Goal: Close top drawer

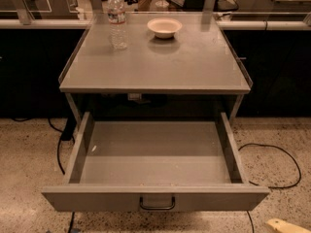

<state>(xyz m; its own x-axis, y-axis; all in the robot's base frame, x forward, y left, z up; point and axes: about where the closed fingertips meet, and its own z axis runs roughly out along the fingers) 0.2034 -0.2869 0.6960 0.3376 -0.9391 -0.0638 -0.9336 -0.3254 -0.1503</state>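
Top drawer stands pulled wide open under the tabletop. Gripper, seemingly the pale tip at lower right, is apart from it; its opening cannot be told.
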